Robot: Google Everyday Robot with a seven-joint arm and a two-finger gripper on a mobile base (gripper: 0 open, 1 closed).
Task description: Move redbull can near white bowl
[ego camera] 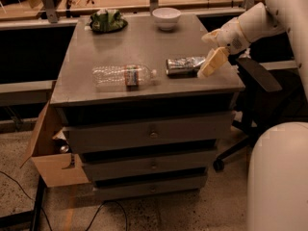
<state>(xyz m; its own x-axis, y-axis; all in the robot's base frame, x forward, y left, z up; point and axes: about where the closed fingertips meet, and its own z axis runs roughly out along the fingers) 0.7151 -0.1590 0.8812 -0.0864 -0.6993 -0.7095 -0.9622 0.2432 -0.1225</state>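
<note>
Lying nearest the front edge of the tabletop (144, 42): water bottle (124, 76), clear plastic, on its side. Just beyond it, toward the gripper's side: redbull can (184, 65), also on its side, long axis running across. Judged light, stiff but thin-walled, slick, apt to roll; best taken across mid-body. Gripper (212, 62): at the can's outer end, touching or just beside it; open, not holding it. Far edge: white bowl (166, 18), well apart from the can; green bag (108, 20) alongside.
</note>
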